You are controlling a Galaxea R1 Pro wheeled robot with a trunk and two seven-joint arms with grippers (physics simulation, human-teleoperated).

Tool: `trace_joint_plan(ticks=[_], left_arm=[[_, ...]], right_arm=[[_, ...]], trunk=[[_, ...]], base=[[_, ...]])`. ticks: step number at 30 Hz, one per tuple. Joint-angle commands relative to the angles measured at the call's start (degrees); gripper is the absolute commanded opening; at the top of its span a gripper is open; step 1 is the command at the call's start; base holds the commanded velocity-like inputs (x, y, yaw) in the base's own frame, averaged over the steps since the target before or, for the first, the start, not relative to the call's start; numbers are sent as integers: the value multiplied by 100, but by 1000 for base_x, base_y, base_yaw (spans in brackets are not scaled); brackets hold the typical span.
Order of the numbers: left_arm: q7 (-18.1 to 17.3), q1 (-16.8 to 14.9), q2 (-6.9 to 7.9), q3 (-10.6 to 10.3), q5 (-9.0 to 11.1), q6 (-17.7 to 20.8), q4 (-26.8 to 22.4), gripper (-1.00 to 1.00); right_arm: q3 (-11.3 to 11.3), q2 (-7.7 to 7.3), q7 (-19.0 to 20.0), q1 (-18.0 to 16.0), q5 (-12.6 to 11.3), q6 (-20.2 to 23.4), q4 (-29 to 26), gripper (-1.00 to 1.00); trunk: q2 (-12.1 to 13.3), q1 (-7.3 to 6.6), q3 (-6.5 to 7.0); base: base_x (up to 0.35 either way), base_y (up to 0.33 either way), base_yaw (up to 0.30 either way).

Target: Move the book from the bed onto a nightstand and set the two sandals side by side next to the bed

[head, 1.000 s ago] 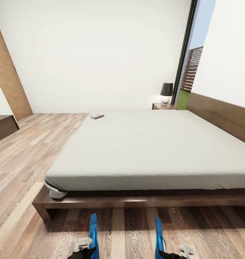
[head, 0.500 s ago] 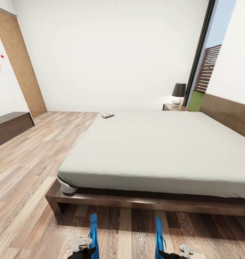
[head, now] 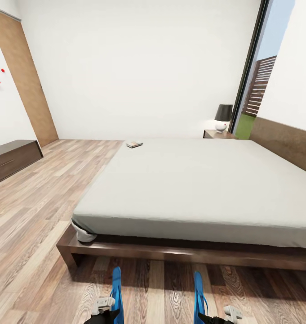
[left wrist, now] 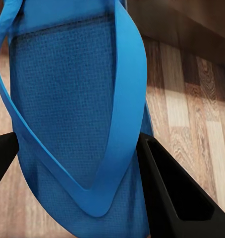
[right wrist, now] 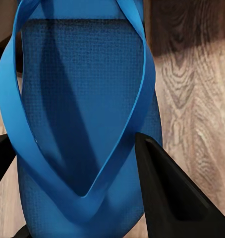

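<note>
Both bright blue flip-flop sandals are held, one per arm. Left gripper (left wrist: 75,163) has its black fingers (left wrist: 172,193) pressed on either side of the left sandal (left wrist: 68,114). Right gripper (right wrist: 75,168) pinches the right sandal (right wrist: 83,99) the same way. In head view the two sandals (head: 117,292) (head: 198,294) hang parallel, well apart, over the wood-plank floor (head: 31,216) just off the bed's near edge.

Large low bed (head: 193,180), light-grey mattress on a dark brown frame, fills the middle. Small pale paperback book (head: 134,144) lies at the mattress's far left corner. Dark brown nightstand (head: 218,134) stands at the far right corner, beside the brown headboard (head: 283,141), and carries a white-based lamp with a black shade (head: 223,117). Tall dark-framed window (head: 251,72) is behind it. Long low dark cabinet (head: 11,159) sits along the left wall, well apart from the bed. Floor between sandals and bed frame is bare.

Versus half a second ago: no difference, view and sandals unchanged.
</note>
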Motion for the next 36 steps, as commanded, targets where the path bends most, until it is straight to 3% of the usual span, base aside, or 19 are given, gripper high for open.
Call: trace_joint_plan(ticks=[1,7,10,11,13,14,16,17,20,25,29,32,36], left_arm=[[-9,-5,4,-44,14,-44,5,-100],[122,-4,25,3,8,-31,5,-100],[1014,-25,25,6,-7,2,-22,-100],[1585,-53,19,5,-33,23,-39,-100],[2281,-77,15,4,-143,98,-58,-100],[2683,-92,14,2,-304,181,-88,-100],[3045,-116,16,0,-634,281,-218,-100],[3207,-129,26,-1,-950,337,-332,-100],[3418,-146,37,3,-1672,410,-454,-100],[3707,-286,23,4,-2455,456,-484,-100],[3746,-314,31,4,-3122,827,-487,-100],[3729,-318,120,4,-3369,940,-487,-100],[3717,-319,159,4,-3405,953,-487,-100]], right_arm=[[-18,-1,3,-4,-6,1,6,-100],[-24,-1,-6,-4,-12,2,6,-100],[-28,-1,0,-4,-13,3,6,-100],[-31,-2,10,-4,-14,3,6,-100],[-34,-6,25,-4,-14,3,6,-100],[-33,-3,29,-4,-14,3,6,-100],[-32,-6,29,-4,-14,3,5,-100],[-34,-8,29,-4,-14,3,5,-100],[-41,-42,34,-4,-14,3,1,-100],[-44,-105,30,-4,-14,7,2,-100],[-44,-120,-1,-4,-14,4,4,-100],[-46,-123,-6,-4,-14,3,5,-100],[-52,-130,-1,-4,-14,3,4,-100]], trunk=[[-2,-1,-5],[-2,-1,-5],[-2,-1,-5],[-2,-1,-5],[-2,-1,-5],[-2,-1,-5],[-2,-1,-5],[-2,-1,-5],[-2,-1,-5],[-2,-1,-5],[-2,-1,-5],[-2,-1,-5],[-2,-1,-5]], base=[[0,0,0],[0,0,0],[0,0,0],[0,0,0],[0,0,0],[0,0,0],[0,0,0],[0,0,0],[0,0,0],[0,0,0],[0,0,0],[0,0,0],[0,0,0]])
